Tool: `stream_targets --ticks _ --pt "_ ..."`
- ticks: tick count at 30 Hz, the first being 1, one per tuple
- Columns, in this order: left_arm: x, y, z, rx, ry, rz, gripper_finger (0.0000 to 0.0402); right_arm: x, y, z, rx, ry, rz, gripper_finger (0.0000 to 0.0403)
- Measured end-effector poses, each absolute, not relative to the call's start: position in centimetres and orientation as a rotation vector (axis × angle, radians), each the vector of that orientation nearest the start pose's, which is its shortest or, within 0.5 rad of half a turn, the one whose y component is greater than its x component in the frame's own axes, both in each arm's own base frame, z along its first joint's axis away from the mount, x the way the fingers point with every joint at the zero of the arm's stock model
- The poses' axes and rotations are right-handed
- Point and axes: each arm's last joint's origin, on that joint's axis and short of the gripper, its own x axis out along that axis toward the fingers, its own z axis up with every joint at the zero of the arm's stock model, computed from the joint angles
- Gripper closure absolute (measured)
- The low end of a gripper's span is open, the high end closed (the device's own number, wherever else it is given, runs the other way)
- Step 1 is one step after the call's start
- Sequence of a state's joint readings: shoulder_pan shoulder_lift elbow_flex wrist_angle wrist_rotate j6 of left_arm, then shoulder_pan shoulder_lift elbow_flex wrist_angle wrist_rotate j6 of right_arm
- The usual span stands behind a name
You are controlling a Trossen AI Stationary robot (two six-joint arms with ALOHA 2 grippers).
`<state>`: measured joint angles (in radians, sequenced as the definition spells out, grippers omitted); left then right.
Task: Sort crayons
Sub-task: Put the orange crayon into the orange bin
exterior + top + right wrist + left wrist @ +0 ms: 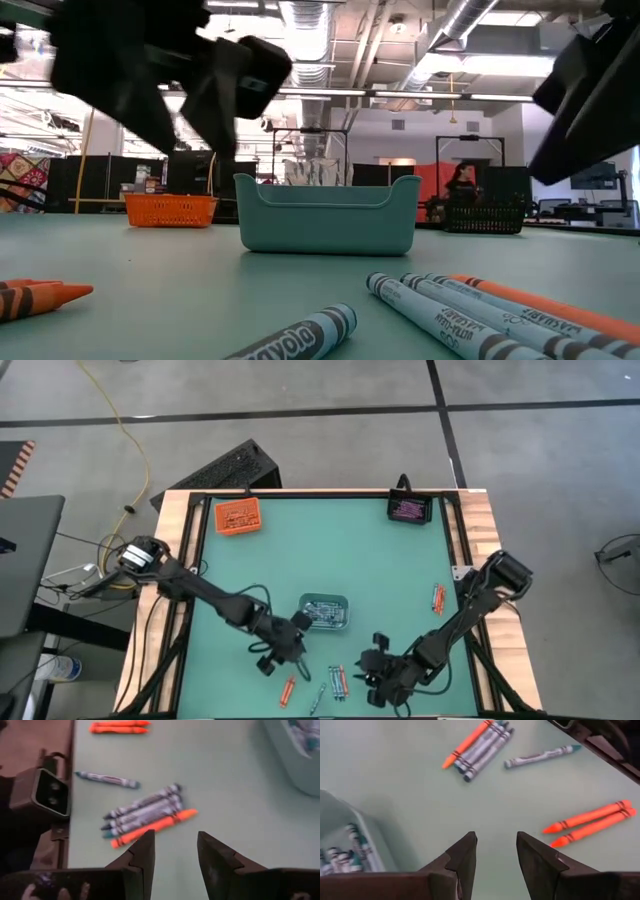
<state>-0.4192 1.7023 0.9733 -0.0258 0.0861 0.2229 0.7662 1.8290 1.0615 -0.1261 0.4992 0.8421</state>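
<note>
Loose crayons lie flat near the table's near edge: an orange-red pair (288, 690), a single grey-blue one (318, 696), and a bunch of grey-blue ones with one orange-red (338, 680). Another orange-red pair (437, 598) lies toward the right edge. My left gripper (495, 837) is open with nothing between its fingers, above the table between the teal tray (324, 611) and the near crayons. My right gripper (175, 836) is also open with nothing between its fingers, just right of the bunch (147, 817), slanting down toward it.
The teal tray (350, 845) holds several grey-blue crayons. An orange tray (238, 517) stands at the far left and a black tray (408, 509) at the far right. A small camera block (47, 792) sits at the near edge. The table's middle holds the teal tray.
</note>
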Motion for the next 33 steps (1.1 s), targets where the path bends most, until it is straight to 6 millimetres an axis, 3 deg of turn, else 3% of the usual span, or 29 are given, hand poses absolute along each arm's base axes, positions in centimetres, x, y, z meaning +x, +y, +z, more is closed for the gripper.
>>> stream_targets --ticks 7,13,23,33 --pt "29.9 -16.7 17.6 0.29 0.792 -0.527 0.0271 29.8 25.3 16.2 0.121 0.682 0.022 0.0262" --pt "28.1 -18.6 17.1 0.228 0.879 -0.498 0.0271 33.5 25.6 17.0 -0.061 0.588 0.135 0.0262" --pt "24.5 -21.9 16.5 0.214 0.971 -0.412 0.0271 39.9 24.4 15.7 -0.154 0.618 0.34 0.0262" --pt "21.9 -24.4 16.6 0.2 0.921 -0.323 0.0271 43.4 22.8 14.2 -0.243 0.664 0.443 0.0262"
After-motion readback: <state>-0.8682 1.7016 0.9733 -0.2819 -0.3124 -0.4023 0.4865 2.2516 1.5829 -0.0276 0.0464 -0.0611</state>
